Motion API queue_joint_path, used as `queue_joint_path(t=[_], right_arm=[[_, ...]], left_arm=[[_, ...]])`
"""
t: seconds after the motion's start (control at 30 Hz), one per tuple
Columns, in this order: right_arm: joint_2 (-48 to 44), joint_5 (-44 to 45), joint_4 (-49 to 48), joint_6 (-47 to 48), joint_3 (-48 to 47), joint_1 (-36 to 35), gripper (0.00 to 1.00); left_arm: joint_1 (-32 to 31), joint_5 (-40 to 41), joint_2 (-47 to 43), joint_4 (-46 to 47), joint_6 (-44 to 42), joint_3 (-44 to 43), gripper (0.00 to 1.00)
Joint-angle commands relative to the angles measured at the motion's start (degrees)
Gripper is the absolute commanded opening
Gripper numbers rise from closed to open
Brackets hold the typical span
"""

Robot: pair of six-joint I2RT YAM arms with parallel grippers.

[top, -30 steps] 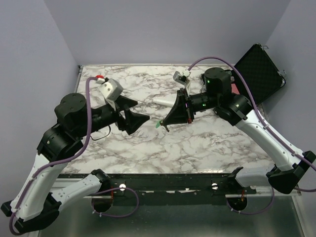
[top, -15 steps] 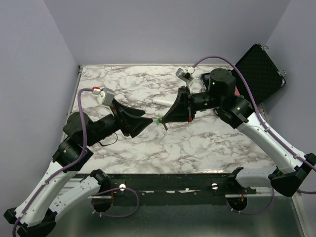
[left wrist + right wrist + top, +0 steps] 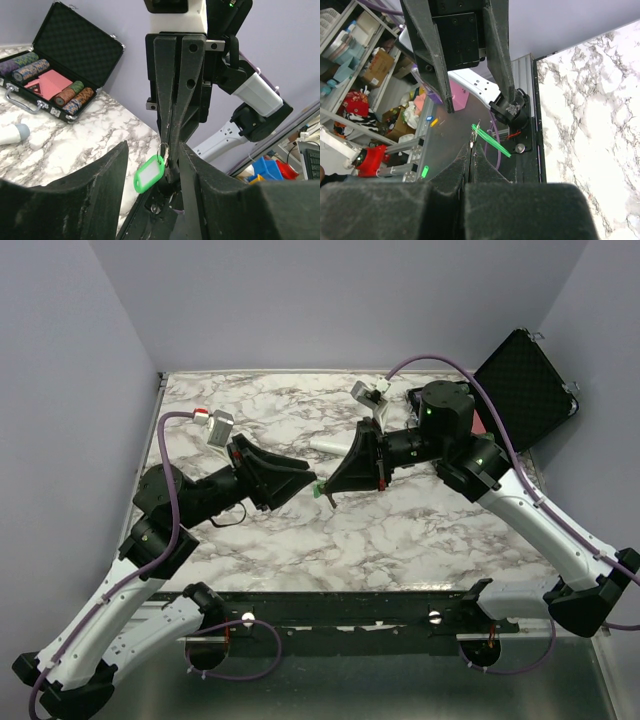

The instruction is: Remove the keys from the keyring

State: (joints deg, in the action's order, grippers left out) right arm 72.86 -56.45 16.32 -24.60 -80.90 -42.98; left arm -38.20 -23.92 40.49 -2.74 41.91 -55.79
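The keyring is a green oval fob (image 3: 150,173) on a thin metal ring (image 3: 162,148), hanging in the air over the table's middle (image 3: 318,488). My right gripper (image 3: 324,493) is shut on the metal ring end, its fingertips (image 3: 471,146) pinched together with the fob (image 3: 491,142) edge-on just beyond. A sliver of grey metal at those tips may be the key; I cannot tell. My left gripper (image 3: 308,478) is open, its two fingers (image 3: 100,190) either side of the fob without touching it, and it shows open in the right wrist view (image 3: 465,55).
An open black case (image 3: 525,380) of poker chips (image 3: 55,85) lies at the back right. A long white cylindrical object (image 3: 330,444) lies on the marble table (image 3: 400,530) behind the grippers, and it shows in the left wrist view (image 3: 12,134).
My left arm has swung right and forward, bringing its open fingers up around the hanging fob. My right gripper has barely moved, still holding the keyring.
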Motion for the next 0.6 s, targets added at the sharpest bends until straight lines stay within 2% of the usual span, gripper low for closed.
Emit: queue_joint_path(t=[0.0, 0.43, 0.57], right_arm=[[0.7, 0.2, 0.0, 0.5, -0.8, -0.5, 0.01], [1.4, 0.5, 2.1, 1.9, -2.5, -0.6, 0.01], [1.5, 0.8, 2.3, 2.1, -2.6, -0.6, 0.01]], left_arm=[[0.3, -3.4, 0.8, 1.8, 0.5, 0.2, 0.51], [0.0, -5.6, 2.8, 2.4, 1.0, 0.2, 0.29], [-0.2, -6.0, 2.6, 2.4, 1.0, 0.4, 0.25]])
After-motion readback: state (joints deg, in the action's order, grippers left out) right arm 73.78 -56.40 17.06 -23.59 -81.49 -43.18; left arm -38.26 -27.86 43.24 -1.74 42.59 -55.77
